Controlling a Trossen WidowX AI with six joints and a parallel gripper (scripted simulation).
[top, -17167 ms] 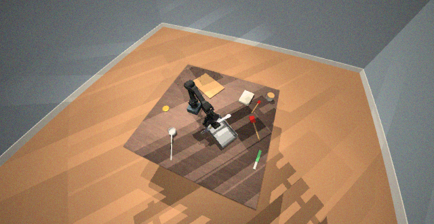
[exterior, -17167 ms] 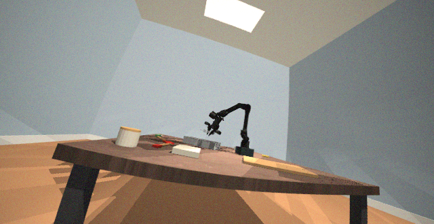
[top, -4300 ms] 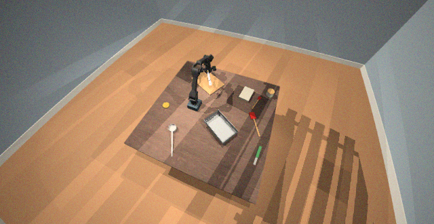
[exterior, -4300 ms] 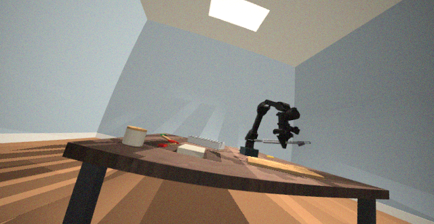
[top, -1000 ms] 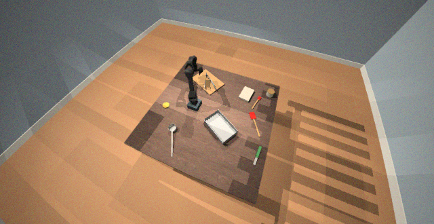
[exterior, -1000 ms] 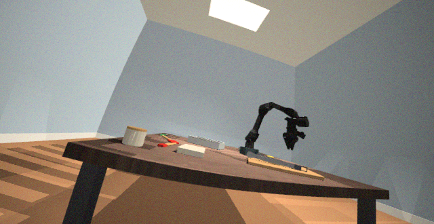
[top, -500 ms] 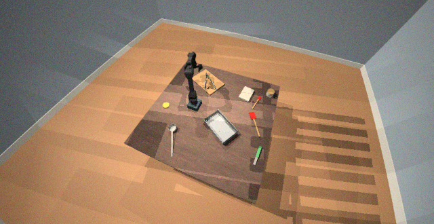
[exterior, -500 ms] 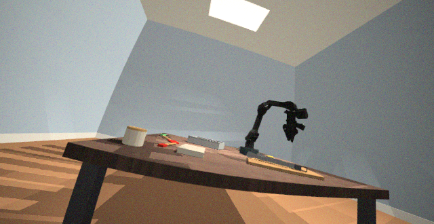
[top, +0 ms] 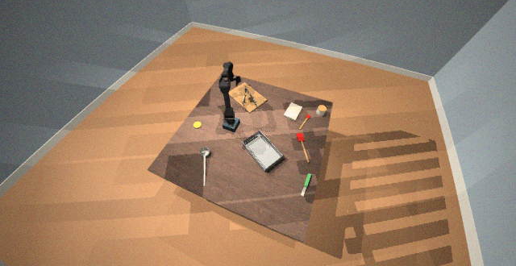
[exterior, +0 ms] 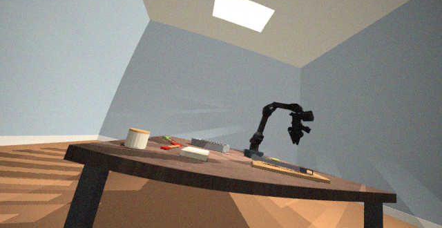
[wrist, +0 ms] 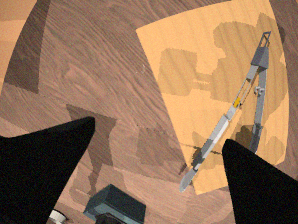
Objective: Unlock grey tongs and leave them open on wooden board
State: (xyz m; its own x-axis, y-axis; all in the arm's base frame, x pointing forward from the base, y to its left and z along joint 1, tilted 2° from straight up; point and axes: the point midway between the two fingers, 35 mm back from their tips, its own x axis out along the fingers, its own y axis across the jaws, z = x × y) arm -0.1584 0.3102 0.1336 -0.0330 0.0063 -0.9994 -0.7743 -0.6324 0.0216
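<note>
The grey tongs (top: 251,97) (exterior: 283,164) (wrist: 218,132) lie on the wooden board (top: 261,99) (exterior: 319,179) (wrist: 155,40) with their two arms spread in a narrow V. The hinge end is at the upper right in the wrist view. One arm's tip reaches slightly past the board's edge at the lower left; the other arm's end is hidden behind the right finger. My gripper (top: 239,81) (exterior: 295,142) (wrist: 160,135) is open and empty, pointing down above the board area, apart from the tongs. The roasting tin (top: 264,153) (exterior: 210,145) has no tongs on it.
A white block (top: 293,111) (exterior: 194,153), a lidded pot (top: 321,110) (exterior: 137,139), two red-headed tools and a green-handled tool (top: 308,180) lie along the far side from the arm. A ladle (top: 205,152) and a yellow disc (top: 197,125) lie on the arm's other side.
</note>
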